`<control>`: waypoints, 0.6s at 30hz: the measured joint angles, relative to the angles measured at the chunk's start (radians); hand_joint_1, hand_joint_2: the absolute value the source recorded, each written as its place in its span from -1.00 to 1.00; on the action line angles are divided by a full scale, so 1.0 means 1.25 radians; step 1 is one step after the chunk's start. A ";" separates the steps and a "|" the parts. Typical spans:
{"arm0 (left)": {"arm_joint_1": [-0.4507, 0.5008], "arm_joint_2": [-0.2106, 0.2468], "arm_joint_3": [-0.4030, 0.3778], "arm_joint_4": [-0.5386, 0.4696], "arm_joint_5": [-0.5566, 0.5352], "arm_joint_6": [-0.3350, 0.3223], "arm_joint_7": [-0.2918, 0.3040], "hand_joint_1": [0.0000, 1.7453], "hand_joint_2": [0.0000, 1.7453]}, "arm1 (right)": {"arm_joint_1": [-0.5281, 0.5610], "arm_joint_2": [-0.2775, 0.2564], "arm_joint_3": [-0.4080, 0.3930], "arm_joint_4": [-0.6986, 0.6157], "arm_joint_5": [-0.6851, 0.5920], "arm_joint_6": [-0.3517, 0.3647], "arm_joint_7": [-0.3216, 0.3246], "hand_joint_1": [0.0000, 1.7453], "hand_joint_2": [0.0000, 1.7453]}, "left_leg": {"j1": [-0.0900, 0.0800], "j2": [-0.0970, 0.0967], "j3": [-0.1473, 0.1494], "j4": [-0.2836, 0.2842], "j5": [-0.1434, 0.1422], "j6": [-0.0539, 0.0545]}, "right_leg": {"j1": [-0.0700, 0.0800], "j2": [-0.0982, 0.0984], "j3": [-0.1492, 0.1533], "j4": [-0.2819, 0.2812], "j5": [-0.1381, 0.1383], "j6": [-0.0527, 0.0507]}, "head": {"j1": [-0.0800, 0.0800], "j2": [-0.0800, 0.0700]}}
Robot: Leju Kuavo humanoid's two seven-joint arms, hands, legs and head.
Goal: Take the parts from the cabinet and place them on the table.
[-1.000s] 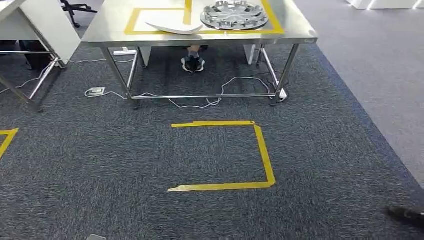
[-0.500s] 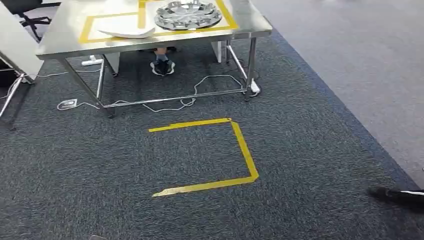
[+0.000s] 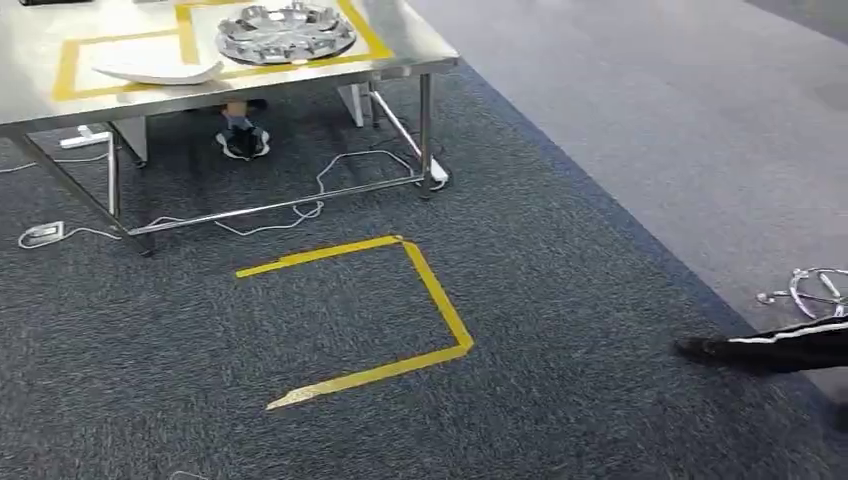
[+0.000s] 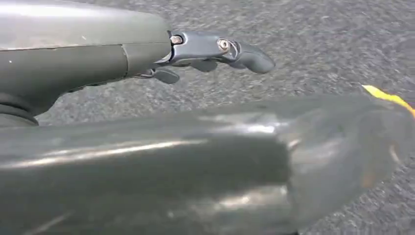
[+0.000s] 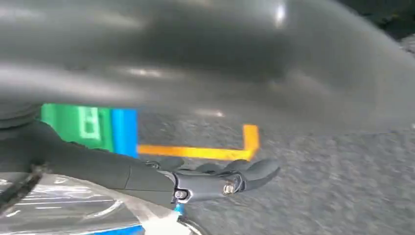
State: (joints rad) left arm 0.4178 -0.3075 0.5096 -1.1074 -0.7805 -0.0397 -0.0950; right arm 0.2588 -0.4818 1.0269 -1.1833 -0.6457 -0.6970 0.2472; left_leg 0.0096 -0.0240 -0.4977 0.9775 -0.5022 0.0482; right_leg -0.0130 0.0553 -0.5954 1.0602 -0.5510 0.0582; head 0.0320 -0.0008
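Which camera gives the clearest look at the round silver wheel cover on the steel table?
The head view: the round silver wheel cover lies flat on the steel table, inside yellow tape. The two wrist views look at carpet and floor tape, with nothing of the cover.

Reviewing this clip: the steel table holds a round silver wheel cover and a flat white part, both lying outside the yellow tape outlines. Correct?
Not quite. In the head view the round silver wheel cover and the flat white part lie inside the yellow tape outlines on the steel table, not outside them. The rest stands.
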 joint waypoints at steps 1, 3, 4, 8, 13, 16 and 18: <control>0.002 0.001 -0.003 0.002 0.004 0.000 0.004 -1.00 -1.00 | -0.004 -0.001 0.000 0.000 -0.011 0.000 -0.004 -1.00 -1.00 | -0.002 0.014 -0.002 0.001 0.000 0.000 | 0.000 -0.023 -0.034 0.072 -0.037 0.003 | 0.002 0.000; 0.005 0.003 -0.005 0.007 0.009 0.002 0.005 -1.00 -1.00 | -0.010 -0.002 0.002 -0.001 -0.024 0.000 -0.011 -1.00 -1.00 | -0.006 0.046 -0.004 0.001 -0.001 0.001 | 0.000 -0.039 -0.080 0.176 -0.075 0.008 | 0.001 0.000; 0.005 0.005 -0.005 0.009 0.012 0.004 0.007 -1.00 -1.00 | -0.009 -0.002 0.004 -0.001 -0.029 0.000 -0.013 -1.00 -1.00 | -0.007 0.058 -0.004 0.001 -0.001 0.002 | 0.000 -0.042 -0.077 0.177 -0.067 0.009 | 0.001 0.000; 0.004 0.010 -0.022 0.012 0.027 0.011 0.007 -1.00 -1.00 | -0.009 -0.004 0.006 -0.002 -0.068 0.000 -0.030 -1.00 -1.00 | -0.012 0.097 0.004 0.004 -0.006 -0.004 | 0.002 -0.108 0.072 -0.072 0.024 0.001 | 0.002 0.000; 0.002 0.020 -0.040 0.015 0.047 0.022 0.010 -1.00 -1.00 | -0.001 -0.006 0.005 -0.006 -0.103 0.000 -0.050 -1.00 -1.00 | -0.015 0.127 0.011 0.007 -0.013 -0.026 | 0.000 -0.068 0.067 -0.077 0.036 -0.029 | -0.003 0.000; 0.007 0.026 -0.046 0.016 0.054 0.024 0.013 -1.00 -1.00 | 0.001 -0.006 0.002 -0.007 -0.106 0.000 -0.052 -1.00 -1.00 | -0.005 0.035 -0.036 0.134 -0.105 -0.040 | -0.002 -0.046 0.069 -0.078 0.044 -0.039 | -0.010 0.000; 0.010 0.028 -0.049 0.020 0.056 0.024 0.014 -1.00 -1.00 | 0.003 -0.006 0.001 -0.009 -0.107 0.000 -0.052 -1.00 -1.00 | -0.005 0.027 -0.084 0.248 -0.147 -0.042 | -0.001 -0.026 0.065 -0.076 0.045 -0.039 | -0.010 0.000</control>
State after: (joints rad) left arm 0.4303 -0.2724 0.4490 -1.0826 -0.7111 -0.0092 -0.0771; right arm 0.2627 -0.4894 1.0285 -1.1940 -0.7794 -0.6970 0.1820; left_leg 0.0038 0.0094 -0.6030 1.2881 -0.6860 -0.0044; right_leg -0.0146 0.0223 -0.5137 0.9653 -0.4950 0.0091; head 0.0191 -0.0011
